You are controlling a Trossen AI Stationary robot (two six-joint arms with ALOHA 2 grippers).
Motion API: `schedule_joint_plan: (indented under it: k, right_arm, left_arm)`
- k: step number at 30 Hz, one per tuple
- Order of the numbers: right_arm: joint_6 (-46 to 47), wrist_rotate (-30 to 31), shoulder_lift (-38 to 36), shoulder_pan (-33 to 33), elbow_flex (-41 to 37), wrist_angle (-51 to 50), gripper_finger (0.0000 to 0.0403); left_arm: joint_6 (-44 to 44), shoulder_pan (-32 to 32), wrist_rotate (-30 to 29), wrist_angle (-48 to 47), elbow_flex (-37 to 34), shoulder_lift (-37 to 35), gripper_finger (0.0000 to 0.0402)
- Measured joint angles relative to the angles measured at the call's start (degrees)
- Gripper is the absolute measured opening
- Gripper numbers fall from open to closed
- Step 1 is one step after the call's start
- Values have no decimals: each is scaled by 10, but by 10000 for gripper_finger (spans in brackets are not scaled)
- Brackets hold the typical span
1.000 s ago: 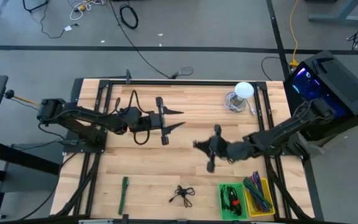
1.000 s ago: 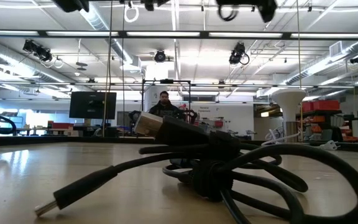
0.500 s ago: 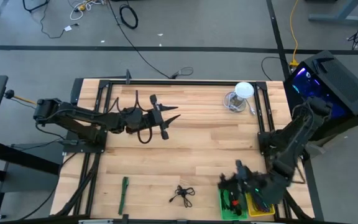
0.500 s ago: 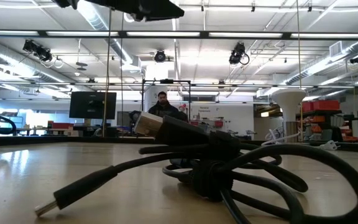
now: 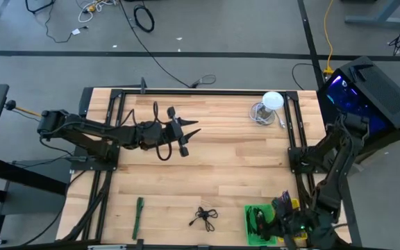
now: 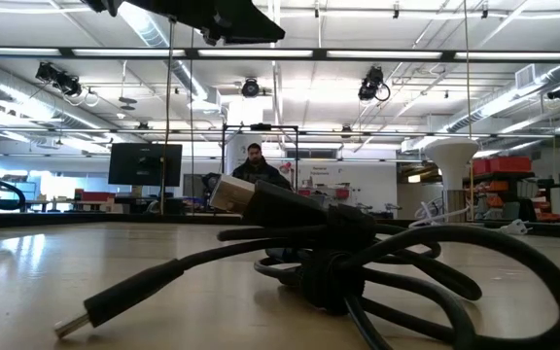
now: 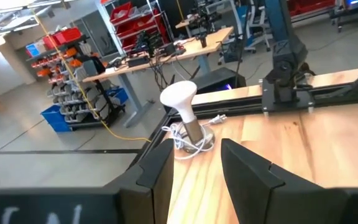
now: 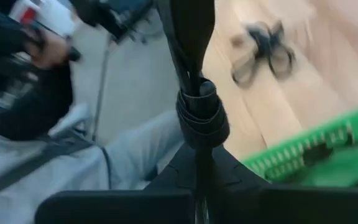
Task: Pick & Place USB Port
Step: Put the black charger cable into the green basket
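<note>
I take the green bin (image 5: 258, 223) at the table's (image 5: 221, 173) near right corner as my landmark. My right end effector (image 5: 289, 221) hangs just beside and over it, at the edge shared with the yellow bin (image 5: 288, 214). Its fingers are together, clamped on a bundled black cable (image 8: 199, 93) — the wrist camera shows the coil's strap right at the fingertips, with the green bin's wall below.

A second black cable bundle (image 5: 203, 217) lies on the wood left of the green bin, well apart from it; in the low view it fills the foreground (image 6: 329, 258), its USB plug (image 6: 229, 193) tilted up off the table. Farther left of that lies a green strip-like item (image 5: 138, 214).

My left end effector (image 5: 192, 133) sits far from the bin, over the table's back-left area, fingers apart with nothing between them. A white lamp (image 5: 271, 101) stands straight beyond the bin at the far edge.

A person sits in the room behind the table (image 6: 255, 165).
</note>
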Motion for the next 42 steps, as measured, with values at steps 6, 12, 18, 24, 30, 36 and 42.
schedule_joint_plan:
  k: [6, 12, 18, 24, 30, 36, 42]
  right_arm:
    - [69, -71, 55, -6, 0, -3, 2]
    - [97, -86, 71, -7, 0, -2, 2]
    - [115, -77, 84, -7, 0, -18, 2]
    - [164, -81, 115, -7, 0, -16, 2]
    - [189, -87, 135, -7, 0, -16, 2]
    - [191, -111, 135, -9, 0, -18, 15]
    - [191, -117, 135, -10, 0, -18, 28]
  left_arm:
    - [0, -14, -6, -1, 0, 0, 137]
    - [-3, -24, -19, -1, 0, 0, 137]
    - [-29, -28, -19, -5, 0, 0, 137]
    - [-30, -28, -19, -5, 0, 0, 138]
    - [-30, -28, -19, -6, 0, 0, 138]
    - [-29, -28, -19, -15, 0, 0, 138]
    - [-29, -28, -19, -18, 0, 0, 138]
